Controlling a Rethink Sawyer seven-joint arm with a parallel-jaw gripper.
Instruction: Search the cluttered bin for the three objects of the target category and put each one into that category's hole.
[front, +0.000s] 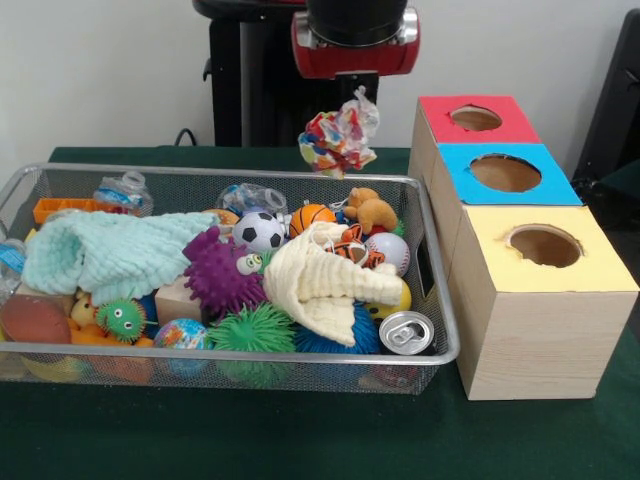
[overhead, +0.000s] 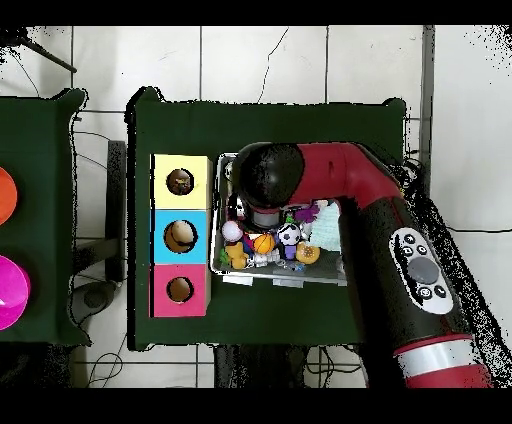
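The wire mesh bin (front: 230, 352) sits on the green table, full of toys; the overhead view shows part of its rim (overhead: 285, 282) under the arm. My gripper (front: 350, 108) hangs above the bin's far right rim, shut on a multicoloured crumpled plastic wrapper (front: 338, 135) held clear in the air. The yellow-topped wooden box with its round hole (front: 545, 245) stands right of the bin, nearest the camera; the hole also shows in the overhead view (overhead: 180, 181). No other crumpled wrapper shows in the bin. In the overhead view the arm (overhead: 330, 180) hides the gripper and wrapper.
A blue-topped box (front: 505, 172) and a red-topped box (front: 475, 118) stand behind the yellow one. The bin holds a mint cloth (front: 110, 250), a cream cloth (front: 325, 285), a purple spiky ball (front: 220, 275), a soccer ball (front: 260, 230) and a can (front: 407, 332).
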